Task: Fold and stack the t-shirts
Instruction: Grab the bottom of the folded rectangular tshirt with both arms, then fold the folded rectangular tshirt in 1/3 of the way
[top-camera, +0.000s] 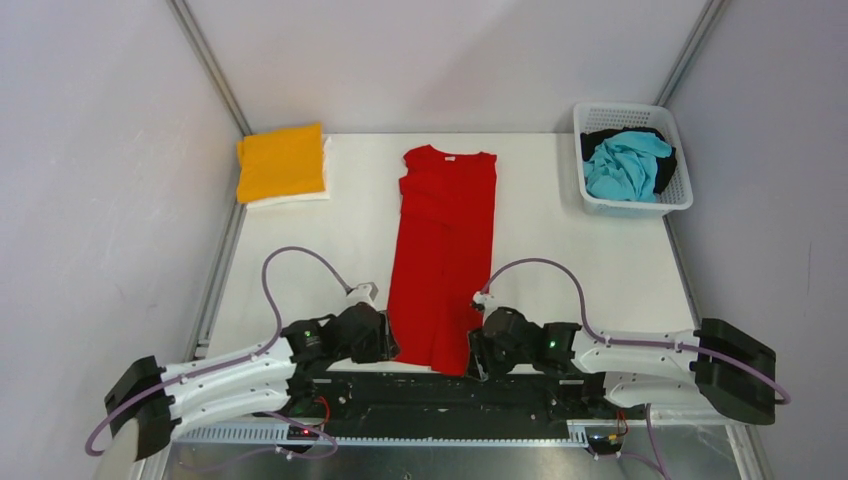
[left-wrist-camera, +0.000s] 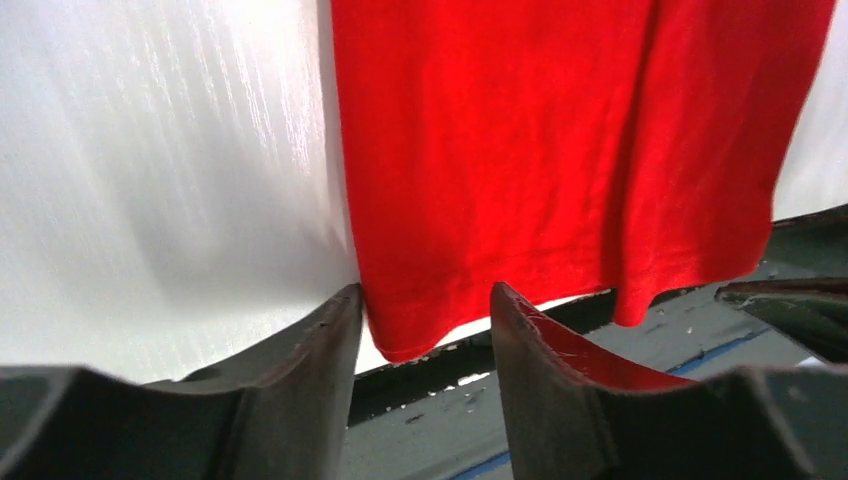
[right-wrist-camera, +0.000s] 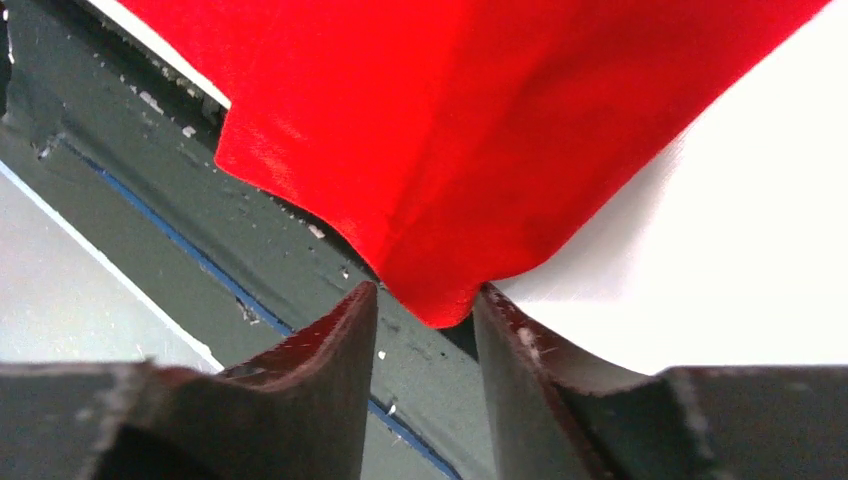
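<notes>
Red t-shirt (top-camera: 443, 255): wrist views alone show left pincer (left-wrist-camera: 425, 290) and right pincer (right-wrist-camera: 426, 287) half-open astride hem corners.

We record: red t-shirt (top-camera: 442, 255), bright plain red, small white neck label (top-camera: 449, 155); orange-yellow t-shirt (top-camera: 281, 162), plain; white t-shirt (top-camera: 290, 199), plain; turquoise t-shirt (top-camera: 625, 165) and black t-shirt (top-camera: 600, 137), both plain; basket (top-camera: 632, 208), white lattice; counter (top-camera: 590, 260), white; left pincer (left-wrist-camera: 425, 310) and right pincer (right-wrist-camera: 425, 300), dark grey.

You have the spread t-shirt (top-camera: 443, 255) at the middle of the table (top-camera: 560, 250), hem overhanging the near edge; the folded stack (top-camera: 282, 163) lies far left, the basket (top-camera: 636, 208) of crumpled shirts (top-camera: 625, 165) far right.
</notes>
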